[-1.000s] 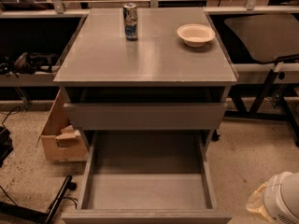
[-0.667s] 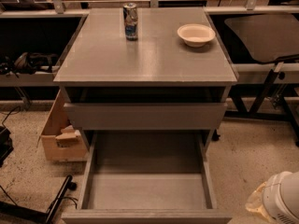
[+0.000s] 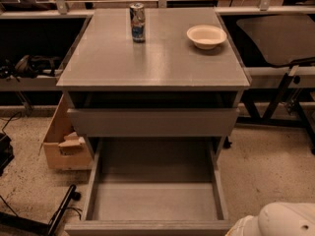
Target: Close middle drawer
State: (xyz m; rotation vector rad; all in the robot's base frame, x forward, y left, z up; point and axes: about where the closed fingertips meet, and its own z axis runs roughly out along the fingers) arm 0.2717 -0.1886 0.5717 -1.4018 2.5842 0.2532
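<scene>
We see the middle drawer [image 3: 155, 200] pulled far out of the grey cabinet [image 3: 152, 58] toward 6 o'clock, its bare floor in full view and its front edge reaching the bottom of the view. Above it, the upper drawer front [image 3: 152, 122] stands slightly proud of the cabinet top's edge. On top, a can [image 3: 138, 22] stands at 12 o'clock and a bowl [image 3: 206, 36] at 1 o'clock, well apart. At 9 o'clock a cardboard box [image 3: 61, 149] sits just beside the drawer's left wall. At 3 o'clock the speckled floor [image 3: 268, 173] lies open. The gripper is outside the view, so we cannot tell how its jaws stand; only a white robot part [image 3: 288, 221] shows at 5 o'clock.
</scene>
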